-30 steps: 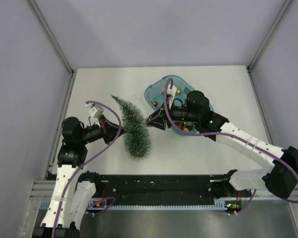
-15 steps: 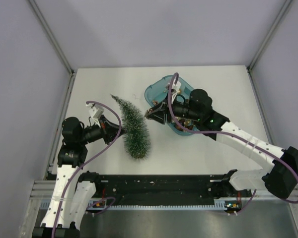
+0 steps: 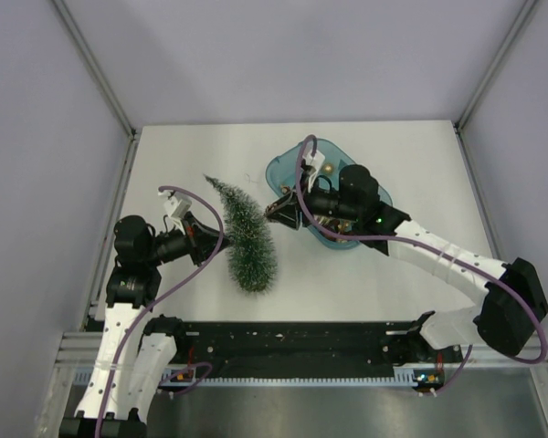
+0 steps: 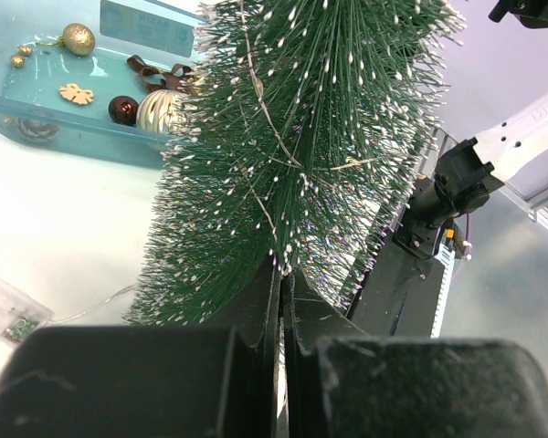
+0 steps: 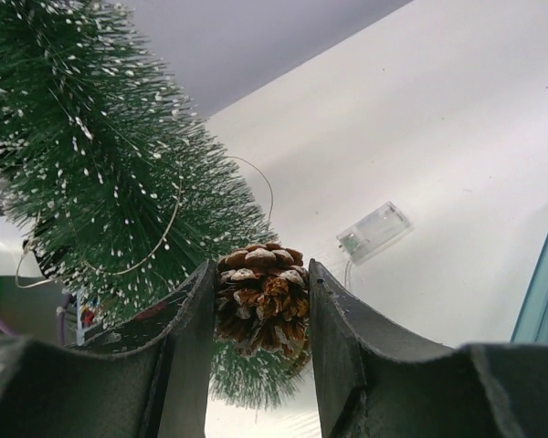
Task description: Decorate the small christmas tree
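The small christmas tree is held up above the white table, its tip toward the back left, and a thin wire runs through its frosted green bristles. My left gripper sits at the tree's left side. Its jaws are pressed together with their tips buried in the bristles. My right gripper hovers at the tree's right side, shut on a brown frosted pine cone. The cone is close to the bristles, and I cannot tell whether they touch.
A teal tray behind the right gripper holds a gold ball, a dark red ball, a striped gold ball and a wooden cut-out. A clear battery pack lies on the table by the tree.
My right gripper has carried the pine cone a little left and toward the back along the tree's side. The left gripper and the tree have stayed put.
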Robot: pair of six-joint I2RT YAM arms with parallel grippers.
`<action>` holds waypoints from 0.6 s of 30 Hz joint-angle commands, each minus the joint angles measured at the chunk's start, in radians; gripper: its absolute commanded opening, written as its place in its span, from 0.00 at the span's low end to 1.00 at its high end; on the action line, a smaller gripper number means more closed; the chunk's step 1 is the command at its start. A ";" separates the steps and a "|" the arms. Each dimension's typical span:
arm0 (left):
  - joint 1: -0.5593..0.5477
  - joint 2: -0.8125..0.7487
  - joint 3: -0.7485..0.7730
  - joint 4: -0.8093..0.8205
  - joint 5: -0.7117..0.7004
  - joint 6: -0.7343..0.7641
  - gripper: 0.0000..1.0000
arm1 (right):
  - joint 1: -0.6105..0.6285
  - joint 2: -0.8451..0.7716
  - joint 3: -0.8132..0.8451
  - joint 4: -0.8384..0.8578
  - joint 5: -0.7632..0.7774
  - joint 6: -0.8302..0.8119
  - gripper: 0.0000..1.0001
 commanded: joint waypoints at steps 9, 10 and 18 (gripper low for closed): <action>0.001 -0.015 -0.009 0.077 0.022 -0.017 0.00 | 0.008 -0.030 -0.050 -0.007 0.030 -0.042 0.08; 0.001 -0.013 -0.009 0.079 0.019 -0.018 0.00 | 0.013 -0.030 -0.053 -0.008 0.030 -0.042 0.08; 0.003 -0.016 -0.011 0.079 0.019 -0.021 0.00 | 0.054 -0.099 -0.085 -0.012 0.025 -0.020 0.08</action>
